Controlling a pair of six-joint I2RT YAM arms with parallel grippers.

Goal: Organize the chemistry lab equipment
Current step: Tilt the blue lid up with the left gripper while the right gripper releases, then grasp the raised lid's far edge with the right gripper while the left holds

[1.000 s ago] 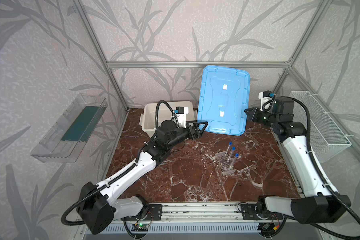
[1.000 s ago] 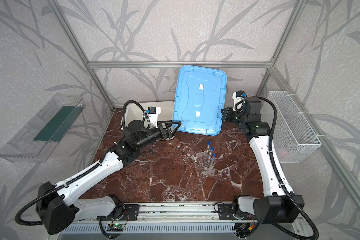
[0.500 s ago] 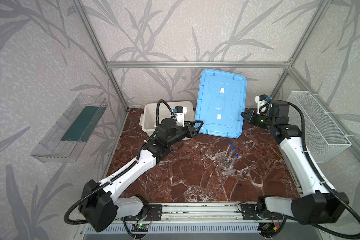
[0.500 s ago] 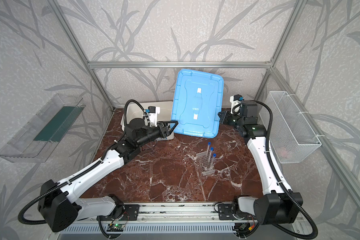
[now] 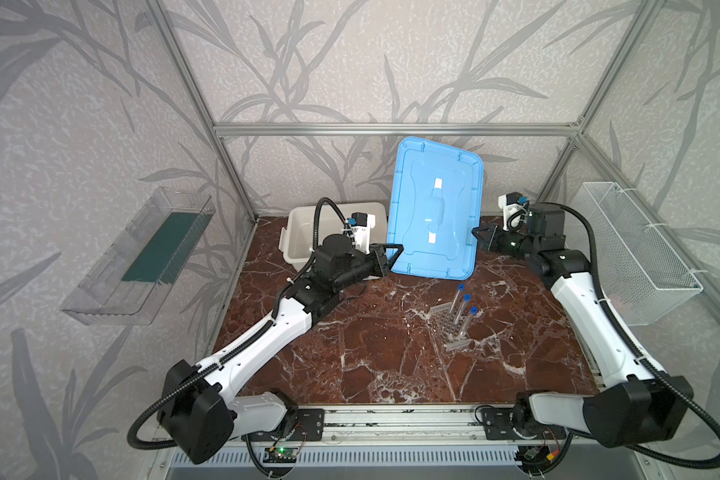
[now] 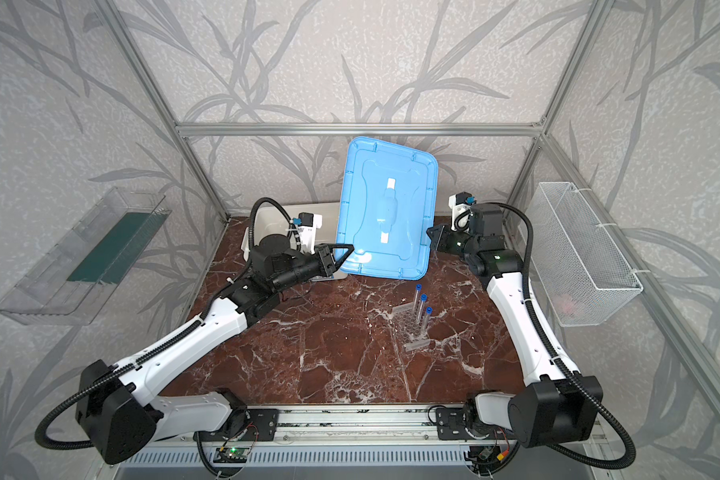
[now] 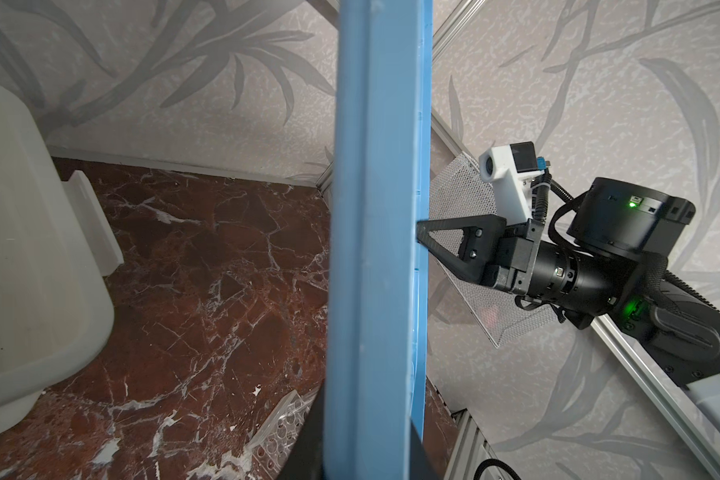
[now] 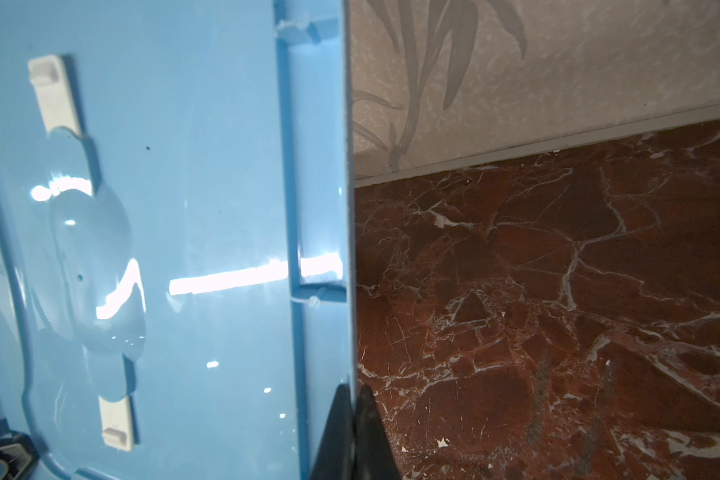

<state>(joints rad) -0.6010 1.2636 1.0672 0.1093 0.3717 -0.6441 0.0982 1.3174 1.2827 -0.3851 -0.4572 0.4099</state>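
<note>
between left claw (image 5: 394, 258) and right claw (image 5: 478, 239), both pinching its thin rim, the blue lid (image 5: 433, 208) could slip, toppling test tubes (image 5: 460, 306).

I see three clear blue-capped test tubes (image 5: 460, 311) standing tilted in clear honeycomb-holed rack (image 5: 447, 326); rack rests on tabletop (image 5: 350, 353), right of centre, away from edges.

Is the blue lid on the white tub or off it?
Off. The lid is held up on edge between the left gripper and right gripper; the tub sits uncovered beside it.
</note>
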